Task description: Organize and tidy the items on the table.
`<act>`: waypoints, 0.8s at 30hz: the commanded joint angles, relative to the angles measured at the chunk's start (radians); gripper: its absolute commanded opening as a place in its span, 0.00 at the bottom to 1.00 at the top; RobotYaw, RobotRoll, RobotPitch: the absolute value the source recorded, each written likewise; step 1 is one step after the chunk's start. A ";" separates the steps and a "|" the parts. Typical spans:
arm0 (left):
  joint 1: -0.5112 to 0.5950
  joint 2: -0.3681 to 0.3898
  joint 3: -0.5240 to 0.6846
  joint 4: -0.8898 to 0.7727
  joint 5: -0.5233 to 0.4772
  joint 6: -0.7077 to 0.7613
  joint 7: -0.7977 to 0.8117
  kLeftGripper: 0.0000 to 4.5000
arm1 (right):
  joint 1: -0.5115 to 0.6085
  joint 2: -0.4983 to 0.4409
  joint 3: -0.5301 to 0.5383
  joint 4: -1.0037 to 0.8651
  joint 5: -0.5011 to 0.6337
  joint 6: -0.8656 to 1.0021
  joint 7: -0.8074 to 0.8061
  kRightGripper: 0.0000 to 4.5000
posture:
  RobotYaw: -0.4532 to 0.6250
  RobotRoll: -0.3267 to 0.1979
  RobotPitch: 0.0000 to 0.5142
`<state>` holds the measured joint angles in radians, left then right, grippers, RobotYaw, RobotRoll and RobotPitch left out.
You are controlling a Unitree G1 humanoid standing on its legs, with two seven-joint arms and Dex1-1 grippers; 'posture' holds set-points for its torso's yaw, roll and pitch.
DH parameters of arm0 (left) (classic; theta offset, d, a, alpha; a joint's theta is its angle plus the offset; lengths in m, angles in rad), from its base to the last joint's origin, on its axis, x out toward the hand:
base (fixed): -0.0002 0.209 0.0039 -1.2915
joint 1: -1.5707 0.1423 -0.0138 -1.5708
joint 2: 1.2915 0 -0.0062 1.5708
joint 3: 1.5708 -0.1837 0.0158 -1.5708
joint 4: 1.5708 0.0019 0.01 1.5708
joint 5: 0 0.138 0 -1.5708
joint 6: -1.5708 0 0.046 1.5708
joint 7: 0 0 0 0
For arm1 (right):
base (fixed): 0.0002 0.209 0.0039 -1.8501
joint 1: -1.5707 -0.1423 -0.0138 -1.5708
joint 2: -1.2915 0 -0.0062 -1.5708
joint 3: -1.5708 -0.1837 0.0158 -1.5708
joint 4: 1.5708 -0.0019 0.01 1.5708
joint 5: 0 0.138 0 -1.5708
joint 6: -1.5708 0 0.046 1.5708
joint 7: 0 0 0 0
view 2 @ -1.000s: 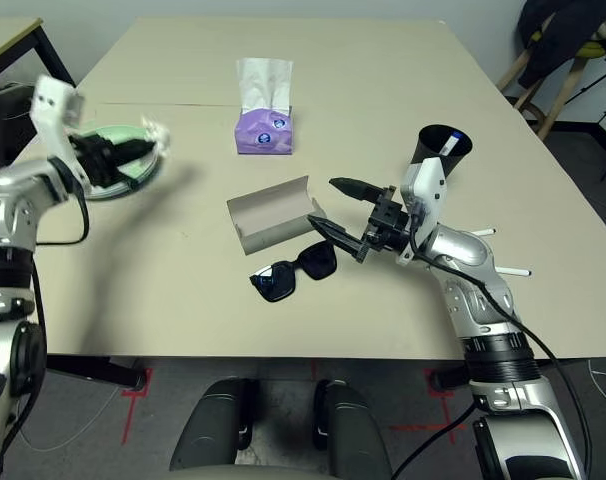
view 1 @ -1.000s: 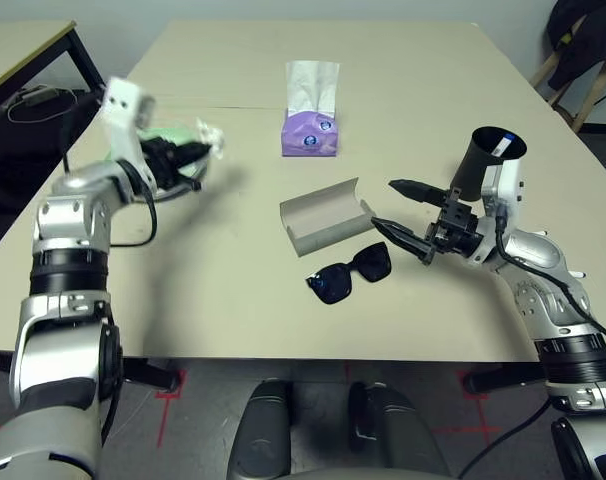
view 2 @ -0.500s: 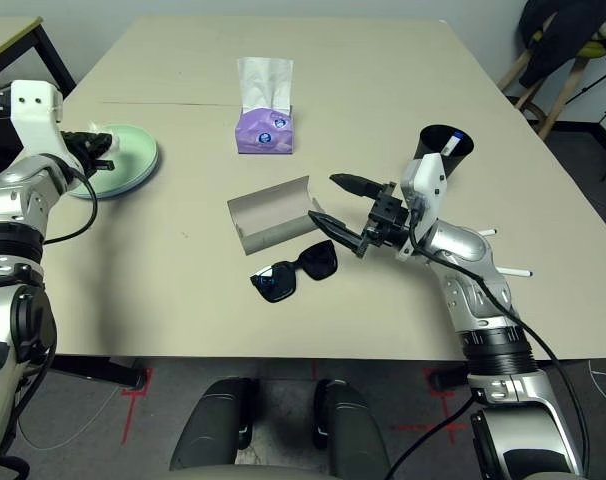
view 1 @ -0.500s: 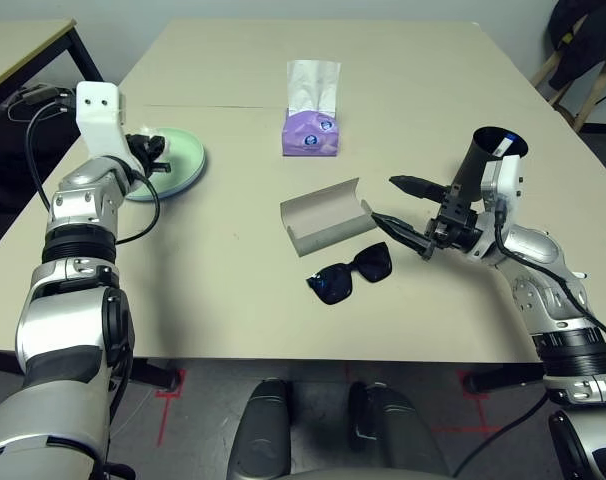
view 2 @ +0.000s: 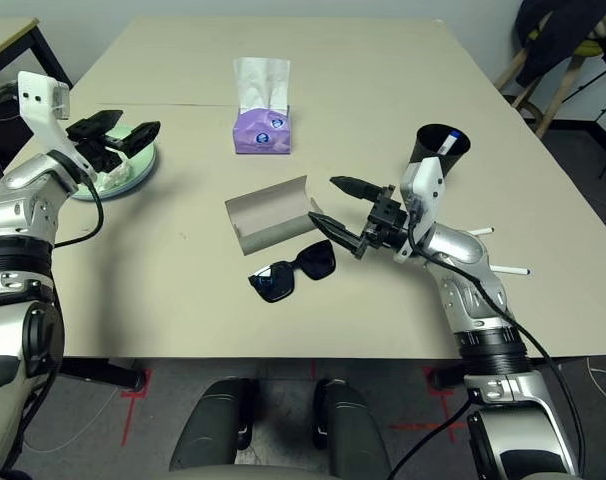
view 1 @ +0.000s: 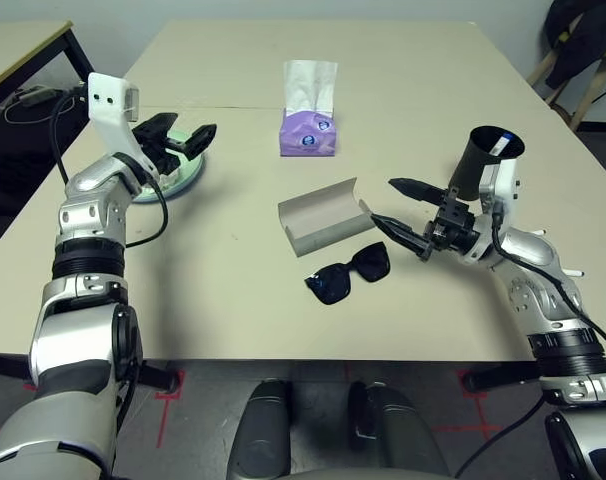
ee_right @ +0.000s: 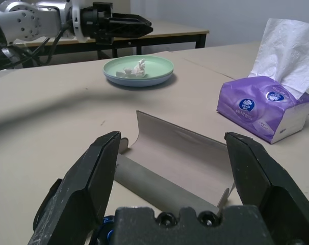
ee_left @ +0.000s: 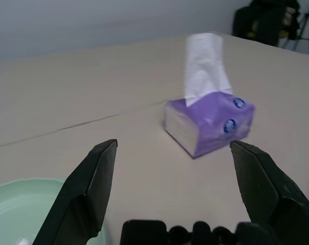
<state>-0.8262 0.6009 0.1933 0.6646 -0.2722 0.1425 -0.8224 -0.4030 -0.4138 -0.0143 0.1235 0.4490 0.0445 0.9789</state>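
The left gripper hangs with fingers spread and empty just above the stacked pale green and pale blue plates at the table's far left; a crumpled white tissue wad lies on the top plate. The right gripper, also spread wide and empty, points left at the open grey glasses case, whose long axis runs left-right, tilted slightly far-right. Black sunglasses lie just near of it, similarly slanted. The black cup stands behind the right wrist, a purple tissue pack farther back.
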 commanded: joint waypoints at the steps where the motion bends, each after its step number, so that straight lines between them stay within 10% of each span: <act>1: 0.053 -0.003 -0.048 -0.066 -0.001 0.002 -0.090 0.99 | 0.011 0.003 -0.008 -0.017 0.000 0.001 -0.003 1.00 | 0.57 0.62 0.21; 24: 0.303 -0.027 -0.201 -0.368 -0.091 -0.076 -0.560 0.99 | -0.046 -0.164 0.057 -0.138 -0.067 0.133 0.063 1.00 | 0.56 0.62 0.31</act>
<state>-0.5389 0.5751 0.0061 0.3243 -0.3580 0.0900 -1.3676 -0.4455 -0.5622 0.0204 0.0218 0.3944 0.1500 1.0228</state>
